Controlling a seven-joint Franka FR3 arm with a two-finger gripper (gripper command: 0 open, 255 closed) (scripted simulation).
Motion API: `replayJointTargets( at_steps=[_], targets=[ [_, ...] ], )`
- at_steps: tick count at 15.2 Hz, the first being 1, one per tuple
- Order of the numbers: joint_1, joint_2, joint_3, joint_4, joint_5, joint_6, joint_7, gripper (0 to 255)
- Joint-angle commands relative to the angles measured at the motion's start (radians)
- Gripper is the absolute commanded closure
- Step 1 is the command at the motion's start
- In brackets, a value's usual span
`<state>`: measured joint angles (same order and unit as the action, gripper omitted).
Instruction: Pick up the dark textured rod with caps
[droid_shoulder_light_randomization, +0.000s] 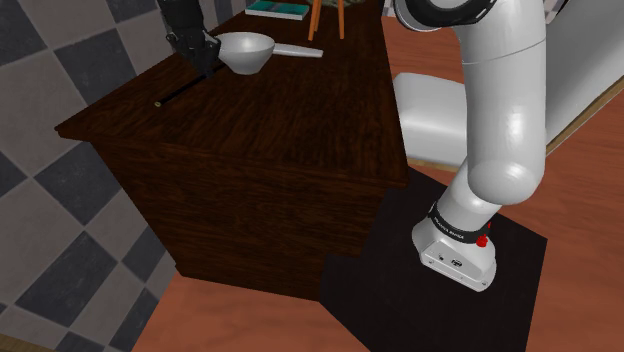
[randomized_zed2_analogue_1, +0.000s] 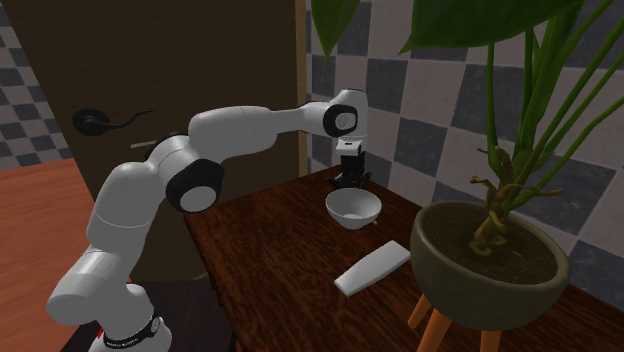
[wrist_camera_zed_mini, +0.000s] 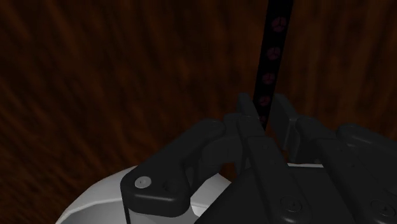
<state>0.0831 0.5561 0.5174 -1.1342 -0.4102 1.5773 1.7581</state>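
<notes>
your gripper is at the far corner of the dark wooden table, toward the shoulder view's upper left. its two black fingers are drawn in on the dark rod, one on each side, and they clasp it near one end. in the wrist view the rod runs straight out from between the fingers over the wood grain, black with a row of dull reddish marks along it.

in the shoulder view the rod slants from the gripper down toward the table's left edge, and its free end carries a small pale cap. you cannot tell from these views whether that end touches the wood or hangs just above it.

a white bowl stands just beside the gripper, on the side toward the arm; in the second exterior view the bowl sits right below the gripper. a flat white slab lies on the table near the bowl but apart from it. a dark plant pot on wooden legs stands past the slab, and green leaves rise from it. a book lies at the table's far end. the white arm reaches over from its black stand, with a brown door behind it.
</notes>
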Motion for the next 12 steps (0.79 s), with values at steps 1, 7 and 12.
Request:
replayJointTargets(
  at_steps=[1,7,12],
  targets=[
    [0.001,0.006,-0.001,-0.007,0.001,-0.006,0.001,255],
    [0.01,0.016,-0.003,0.039,-0.002,-0.041,-0.009,255],
    [0.04,0.042,-0.008,0.153,-0.013,-0.124,-0.026,255]
  ],
)
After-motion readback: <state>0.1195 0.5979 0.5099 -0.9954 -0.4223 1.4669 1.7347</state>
